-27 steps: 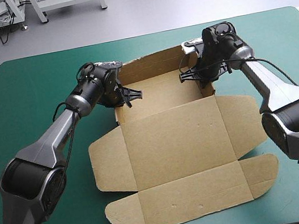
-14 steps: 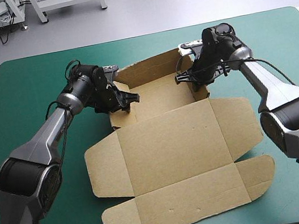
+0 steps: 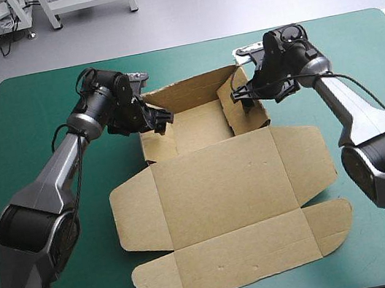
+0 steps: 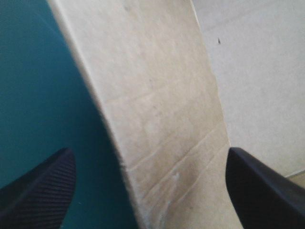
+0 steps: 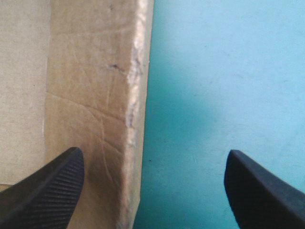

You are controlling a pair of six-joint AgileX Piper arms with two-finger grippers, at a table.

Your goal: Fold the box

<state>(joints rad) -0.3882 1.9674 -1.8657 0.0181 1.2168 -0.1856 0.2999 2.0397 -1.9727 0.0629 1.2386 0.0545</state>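
The brown box (image 3: 221, 183) lies on the teal-green cover (image 3: 39, 110), its lid and flaps flat toward the near edge and its far tray walls raised. My left gripper (image 3: 155, 118) is open at the tray's left side wall. In the left wrist view that wall (image 4: 157, 95) stands between the spread black fingers of the left gripper (image 4: 148, 157). My right gripper (image 3: 243, 95) is open at the tray's right side wall. In the right wrist view the wall's edge (image 5: 136, 71) runs between the fingers of the right gripper (image 5: 153, 152), nearer to one of them, with bare cover (image 5: 214, 71) on the outer side.
The cover stretches bare to the left (image 3: 35, 177) and right (image 3: 363, 56) of the box. The rounded front flap (image 3: 248, 256) reaches close to the table's near edge.
Both grippers have gone from shut to open. The left gripper has risen a little at the tray's left wall. The box has slid a little to the left, and its right side wall now leans inward.
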